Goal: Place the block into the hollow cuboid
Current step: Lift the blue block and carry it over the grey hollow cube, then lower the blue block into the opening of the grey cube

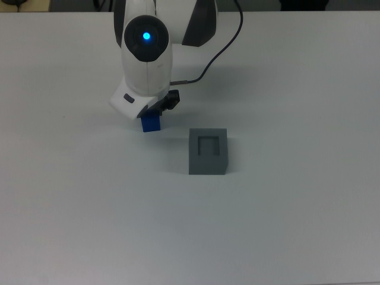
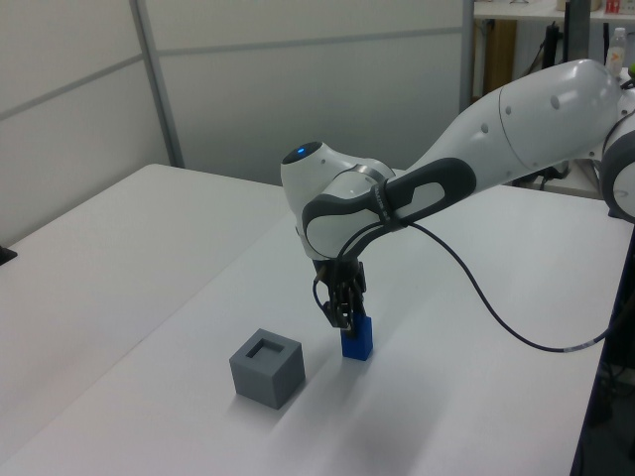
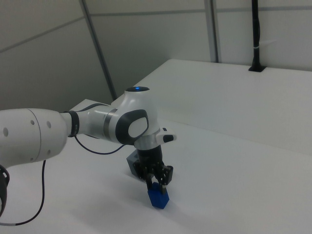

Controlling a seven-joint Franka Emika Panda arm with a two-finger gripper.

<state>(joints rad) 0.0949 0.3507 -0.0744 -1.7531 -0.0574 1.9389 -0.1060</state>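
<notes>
Robot hand [image 3: 157, 184] lowered over the blue block [image 3: 158, 197] on a white bench [image 1: 297, 225].
Fingers apart, straddling the block's top; block stands on the bench, near the grey hollow cuboid [image 1: 208, 151], to the top view's left of it.

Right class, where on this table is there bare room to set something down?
Most of the table is bare: everything below the grey box in the top view, and both sides. It is crowded only around the blue block, under the pincer.

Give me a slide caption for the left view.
Panda gripper lowered onto the upright blue block on the white table, with the grey hollow cuboid standing apart on the left view's left.
</notes>
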